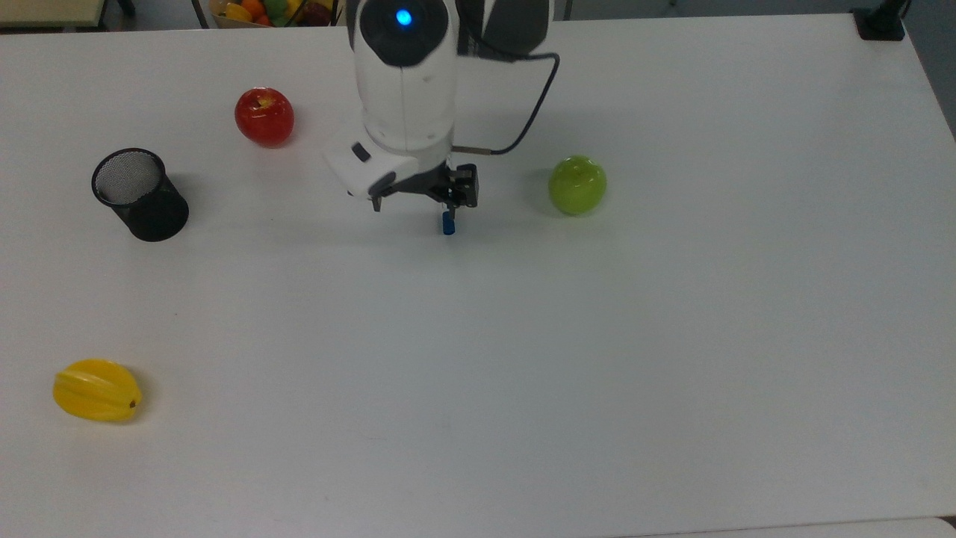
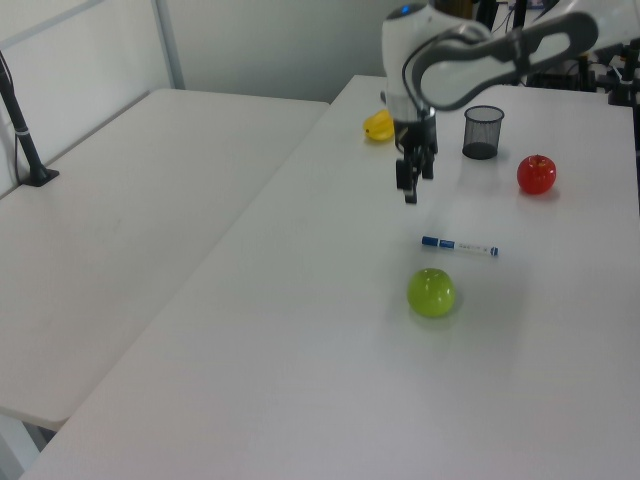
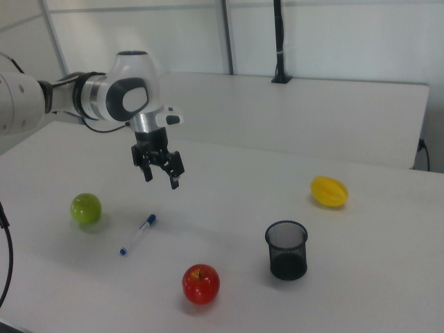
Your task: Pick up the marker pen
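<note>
Black wire-mesh cup (image 3: 286, 250), glossy green apple (image 3: 85, 208) and red apple (image 3: 201, 283), matt white table (image 1: 597, 359).

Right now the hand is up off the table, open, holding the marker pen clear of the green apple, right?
Not holding it. The hand is raised and open but empty; the right view shows the marker pen lying flat on the table, beside the green apple without touching it.

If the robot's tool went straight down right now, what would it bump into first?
Probably the bare table. The open tool hangs above it, and the marker pen seems to lie a little off to one side, though depth is hard to judge.
</note>
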### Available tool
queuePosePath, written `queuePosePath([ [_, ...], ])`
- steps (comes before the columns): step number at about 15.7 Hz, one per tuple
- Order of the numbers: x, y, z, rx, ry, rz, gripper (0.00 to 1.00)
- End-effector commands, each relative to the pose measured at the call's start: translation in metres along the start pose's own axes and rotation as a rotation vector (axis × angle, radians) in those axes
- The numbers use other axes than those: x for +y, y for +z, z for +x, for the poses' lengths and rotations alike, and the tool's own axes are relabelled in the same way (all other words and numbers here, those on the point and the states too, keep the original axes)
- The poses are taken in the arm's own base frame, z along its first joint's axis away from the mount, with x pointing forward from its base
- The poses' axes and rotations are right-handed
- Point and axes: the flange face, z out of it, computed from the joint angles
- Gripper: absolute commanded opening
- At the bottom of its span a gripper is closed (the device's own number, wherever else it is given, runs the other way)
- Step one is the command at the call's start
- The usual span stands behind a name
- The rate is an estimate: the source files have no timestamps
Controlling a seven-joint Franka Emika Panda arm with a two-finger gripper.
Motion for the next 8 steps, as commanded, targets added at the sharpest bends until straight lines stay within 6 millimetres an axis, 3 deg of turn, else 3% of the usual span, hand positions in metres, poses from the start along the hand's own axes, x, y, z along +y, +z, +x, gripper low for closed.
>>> queuePosePath([
  [1,0.05,-0.08,-0.029,0.077,0.082,0.052,1.0],
  [4,0.087,-0.133,-0.057,0.1,0.118,0.073,1.0],
  [8,0.124,-0.174,-0.096,0.075,0.139,0.081,1.0],
])
